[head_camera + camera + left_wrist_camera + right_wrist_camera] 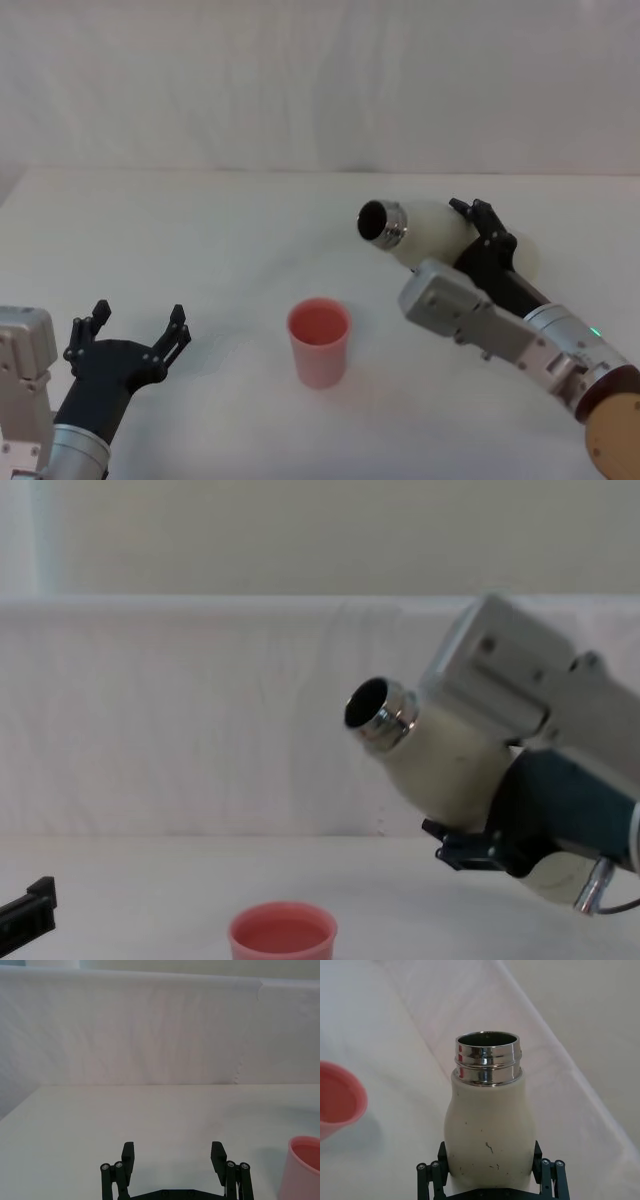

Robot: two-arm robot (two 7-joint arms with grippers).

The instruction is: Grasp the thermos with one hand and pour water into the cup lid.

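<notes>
Right hand (490, 1180): I am holding it in the air to the right of the cup lid, its two black jaws pinching the middle of the thermos's body from either side.

Thermos (425, 232): I am carrying it clear of the desk, tipped well over, with the steel threaded neck (488, 1058) pointing toward the robot's left and slightly upward. In the chest view the mouth is sitting higher than the cup lid and off to its right, not yet over it.

Cup lid (319, 341): the small pink cup is standing upright on the white desk (200, 260), near the middle, between the two arms. Its inside looks pink throughout; I cannot tell whether there is water in it.

Left hand (130, 345): I am leaving it parked low at the left, jaws spread wide, gripping nothing.

Handling, as I judge it: the thermos is rigid and smooth, so it could turn or slide between the jaws as it tilts. If full, its weight will be shifting toward the neck. Staying around the middle of the body seems right, keeping the mouth unobstructed.

Cup lid risk: it looks light and thin-walled, so a nudge from the neck or a hard stream could tip it.

Next, I judge: bring the mouth above the cup, then tilt slowly.
</notes>
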